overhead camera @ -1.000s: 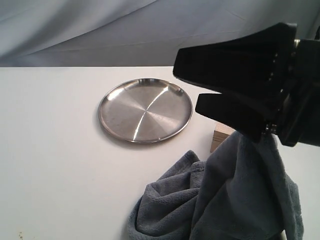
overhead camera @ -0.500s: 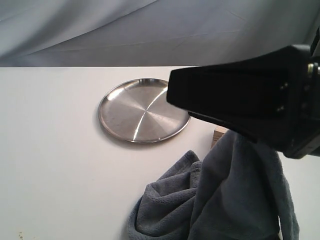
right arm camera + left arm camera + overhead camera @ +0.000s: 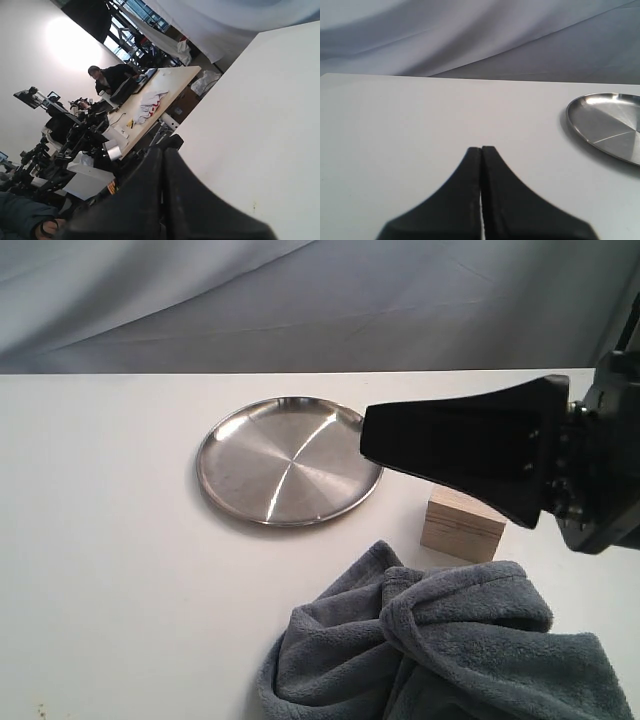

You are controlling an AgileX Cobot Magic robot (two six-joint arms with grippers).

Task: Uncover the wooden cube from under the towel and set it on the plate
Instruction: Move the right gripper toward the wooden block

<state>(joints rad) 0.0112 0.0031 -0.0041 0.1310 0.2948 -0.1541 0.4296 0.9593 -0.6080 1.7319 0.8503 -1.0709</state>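
The wooden cube (image 3: 460,525) stands bare on the white table, just right of the steel plate (image 3: 290,460). The blue-grey towel (image 3: 450,650) lies in a heap in front of the cube, near the front edge, touching nothing of the gripper. My right gripper (image 3: 366,436) hovers above the cube with its jaws shut and empty, its tip reaching over the plate's right rim. In the right wrist view the gripper (image 3: 162,149) shows pressed-together fingers and bare table. My left gripper (image 3: 481,148) is shut over bare table, with the plate (image 3: 610,127) off to one side.
A grey cloth backdrop (image 3: 300,300) hangs behind the table. The white tabletop (image 3: 100,540) stretches left of the plate. The right wrist view looks past the table edge (image 3: 220,75) into a room with desks and equipment.
The towel hung lifted from my right gripper and hid most of the cube; now it has dropped into a heap on the table, and the cube shows fully. The gripper has shifted slightly.
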